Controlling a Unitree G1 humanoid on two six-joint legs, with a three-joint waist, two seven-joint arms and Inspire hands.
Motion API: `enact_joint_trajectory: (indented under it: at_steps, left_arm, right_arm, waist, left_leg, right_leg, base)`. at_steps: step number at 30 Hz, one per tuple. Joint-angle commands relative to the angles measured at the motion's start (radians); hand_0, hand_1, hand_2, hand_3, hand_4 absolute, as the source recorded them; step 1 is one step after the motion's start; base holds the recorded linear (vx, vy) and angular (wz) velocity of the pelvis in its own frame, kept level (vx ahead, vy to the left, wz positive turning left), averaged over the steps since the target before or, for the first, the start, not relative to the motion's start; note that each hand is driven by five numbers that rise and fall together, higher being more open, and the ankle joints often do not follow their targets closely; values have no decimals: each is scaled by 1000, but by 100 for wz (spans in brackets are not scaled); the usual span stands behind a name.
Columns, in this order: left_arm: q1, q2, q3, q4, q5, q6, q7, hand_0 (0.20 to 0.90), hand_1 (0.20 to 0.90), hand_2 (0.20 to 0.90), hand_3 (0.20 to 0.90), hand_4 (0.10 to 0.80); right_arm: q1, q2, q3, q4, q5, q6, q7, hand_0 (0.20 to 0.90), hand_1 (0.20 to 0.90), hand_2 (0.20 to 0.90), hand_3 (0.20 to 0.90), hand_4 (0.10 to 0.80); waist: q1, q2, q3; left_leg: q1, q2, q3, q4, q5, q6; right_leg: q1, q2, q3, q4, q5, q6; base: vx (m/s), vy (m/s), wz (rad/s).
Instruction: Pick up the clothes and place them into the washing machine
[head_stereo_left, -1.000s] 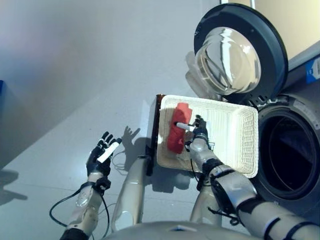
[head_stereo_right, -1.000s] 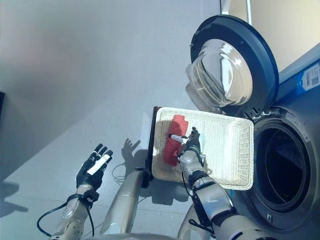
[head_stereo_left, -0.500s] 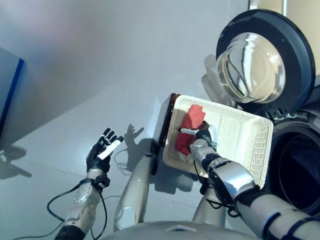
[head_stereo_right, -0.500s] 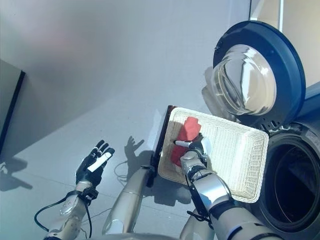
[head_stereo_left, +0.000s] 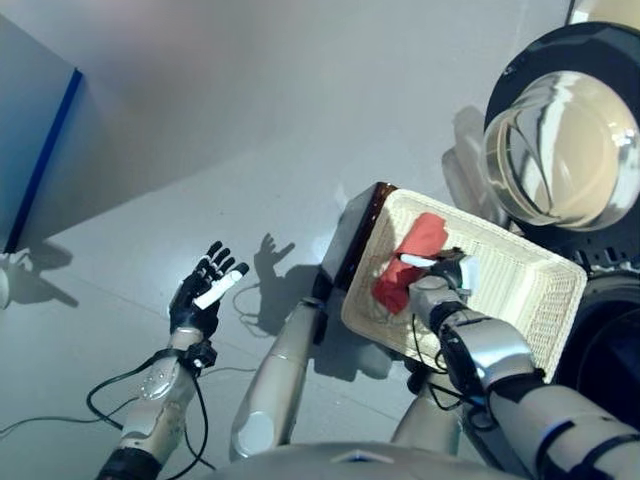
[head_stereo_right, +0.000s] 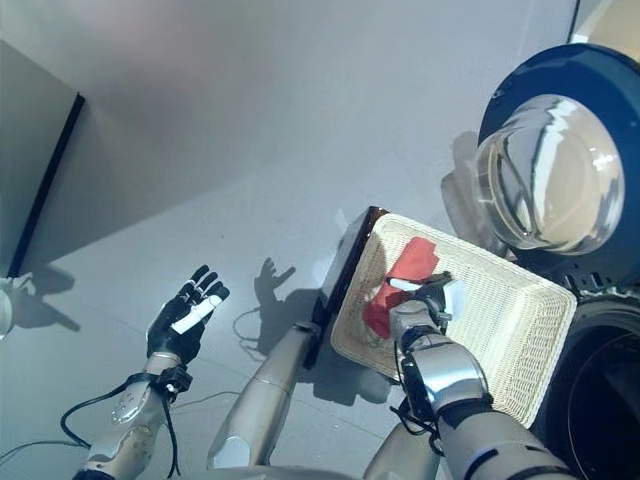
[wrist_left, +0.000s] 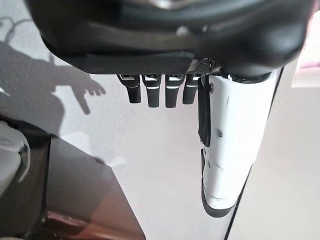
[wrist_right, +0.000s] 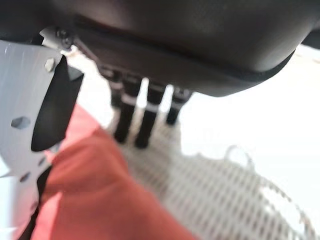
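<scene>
In the white basket (head_stereo_left: 520, 290) just beside the washing machine's open door (head_stereo_left: 560, 140), the red cloth (head_stereo_left: 405, 265) lies under the right hand (head_stereo_left: 445, 275), whose fingers look straight, likely to grab it, while the left hand (head_stereo_left: 205, 295) waits open, well apart.

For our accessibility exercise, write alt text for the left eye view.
The robot's right hand reaches onto a red cloth in a white wicker basket beside the washing machine's open door. Its left hand hangs open over the grey floor.
</scene>
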Motion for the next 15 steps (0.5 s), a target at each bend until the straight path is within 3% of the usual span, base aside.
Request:
enact_joint_trajectory:
  at_steps: [1,15]
  left_arm:
    - [-1,67,-8,-142,10,-63,10,900,900,900,900,800]
    - [4,66,12,-129,2,-66,30,900,900,900,900,800]
  right_arm:
    - [5,17,-64,8,56,49,64,200,200,200,200,300]
    - [3,19,-75,13,113,17,65,200,200,200,200,300]
  waist:
    - [50,70,20]
    - [15,50,3]
  left_leg:
    - [-68,50,-25,44,-45,-76]
    - [-87,67,-7,81,-70,-69]
  right_leg:
    - [-19,-15,49,19,72,10]
    - [-71,-13,80,60,54,1]
  base:
    - [0,0,0]
    - [3,8,-1]
